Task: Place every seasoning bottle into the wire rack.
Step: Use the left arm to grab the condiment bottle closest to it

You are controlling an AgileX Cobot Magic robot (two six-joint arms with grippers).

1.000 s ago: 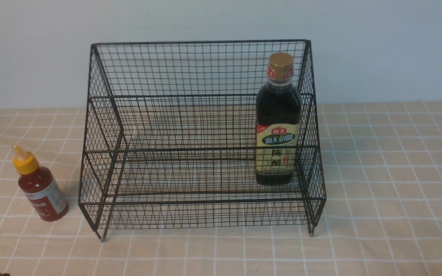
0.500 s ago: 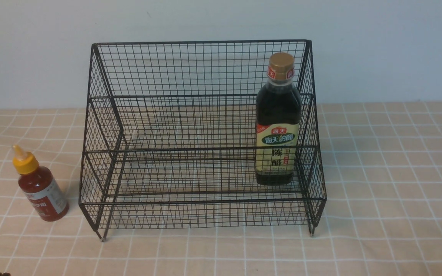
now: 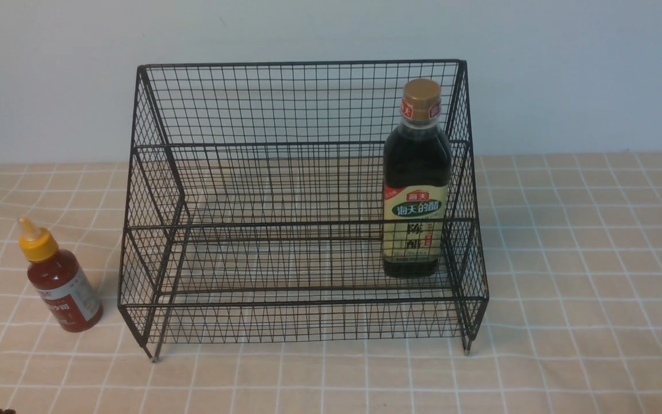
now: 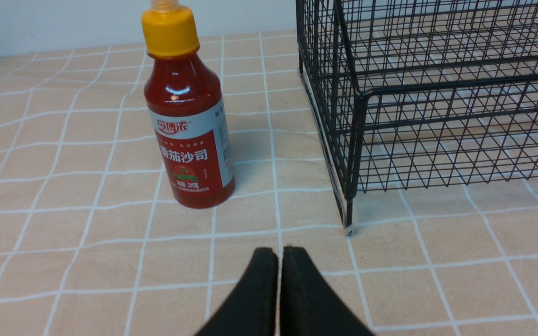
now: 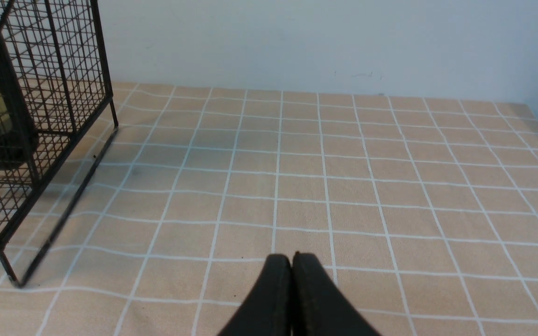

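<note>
A black wire rack [image 3: 302, 62] is pictured at the centre of the frame, set on a checked tablecloth [image 3: 584, 259] before a pale wall [image 3: 331, 29]. A tall dark vinegar bottle [image 3: 416, 190] with a gold cap is seen upright inside the rack at its right end, close against the side mesh; which of the two tiers bears it cannot be told through the wires. A small red sauce bottle [image 3: 61, 282] with a yellow nozzle cap is seen upright on the cloth at the lower left of the frame, just beside the rack and outside it. Both pincers are shown clenched, with nothing grasped — the left gripper [image 4: 279, 254] is held above the cloth near the red bottle and the rack's front foot, the right gripper [image 5: 291, 259] above the cloth off the rack's right side.
</note>
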